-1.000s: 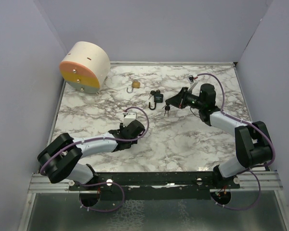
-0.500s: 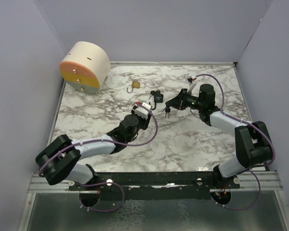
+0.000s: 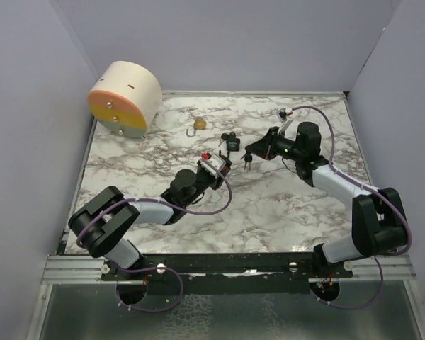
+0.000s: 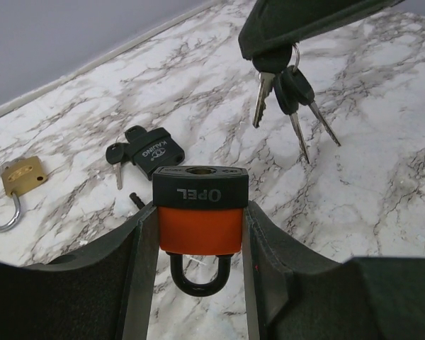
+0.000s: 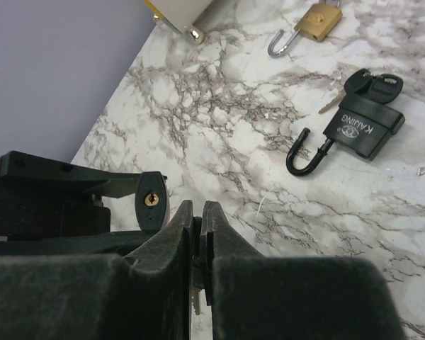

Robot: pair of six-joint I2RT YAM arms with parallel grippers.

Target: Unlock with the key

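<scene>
An orange padlock (image 4: 198, 230) with a black cap and a closed black shackle sits clamped between the fingers of my left gripper (image 4: 198, 211). In the top view, the left gripper (image 3: 222, 163) holds it mid-table, keyhole end toward the right arm. That brass keyhole (image 5: 150, 200) shows just left of my right gripper (image 5: 197, 212). The right gripper (image 3: 252, 150) is shut on a bunch of keys (image 3: 246, 165). The keys (image 4: 287, 95) hang a short way beyond the padlock, not touching it.
A black padlock (image 3: 231, 144) with an open shackle and a key in it lies just behind the grippers. An open brass padlock (image 3: 197, 125) lies farther back. A round cream and orange box (image 3: 124, 97) stands at the back left corner.
My left arm has swung forward and to the right, carrying the orange padlock up close to the hanging keys. The right gripper has shifted only slightly.
</scene>
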